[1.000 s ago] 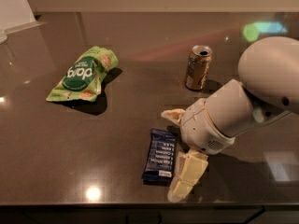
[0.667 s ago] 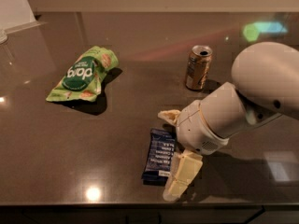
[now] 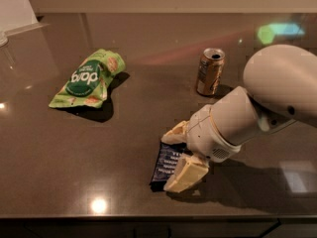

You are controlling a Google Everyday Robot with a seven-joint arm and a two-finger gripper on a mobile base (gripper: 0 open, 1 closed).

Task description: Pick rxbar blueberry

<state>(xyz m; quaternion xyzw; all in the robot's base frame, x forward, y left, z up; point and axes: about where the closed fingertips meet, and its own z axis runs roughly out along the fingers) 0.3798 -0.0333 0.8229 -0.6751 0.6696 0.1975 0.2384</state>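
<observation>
In the camera view, a dark shiny table (image 3: 74, 157) holds 3 things. The rxbar blueberry (image 3: 165, 166) lies flat near the front edge. It is a small dark blue wrapper with pale lines on it. The gripper (image 3: 169, 161) is low, right over the bar. Its 2 cream fingers (image 3: 187, 173) are spread apart, and the bar lies between them. A gold-brown can (image 3: 210, 72) stands upright behind the white arm (image 3: 247, 118). A green snack bag (image 3: 86, 78) lies well apart from the bar.

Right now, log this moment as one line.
flat navy-blue rxbar blueberry wrapper: lying on dark countertop, near edge, not lifted | hand: open, straddling it | green snack bag, gold drink can: apart, untouched
</observation>
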